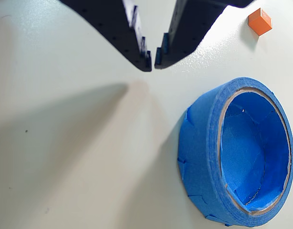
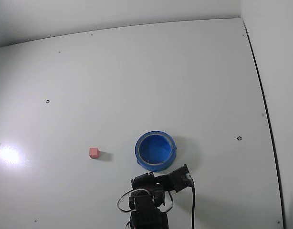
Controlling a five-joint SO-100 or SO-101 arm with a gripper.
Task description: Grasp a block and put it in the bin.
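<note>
Gripper [image 1: 152, 66] empty, fingers nearly closed, a thin gap at the tips. In the fixed view the block [image 2: 93, 152] sits on the table [image 2: 137, 76] toward the left edge, well apart from the bowl [image 2: 155, 150] and the arm at the near edge. Wrist view places the block [image 1: 259, 21] up and right of the fingertips, beyond the bowl [image 1: 204, 148]; only the fixed view shows the full separation
</note>
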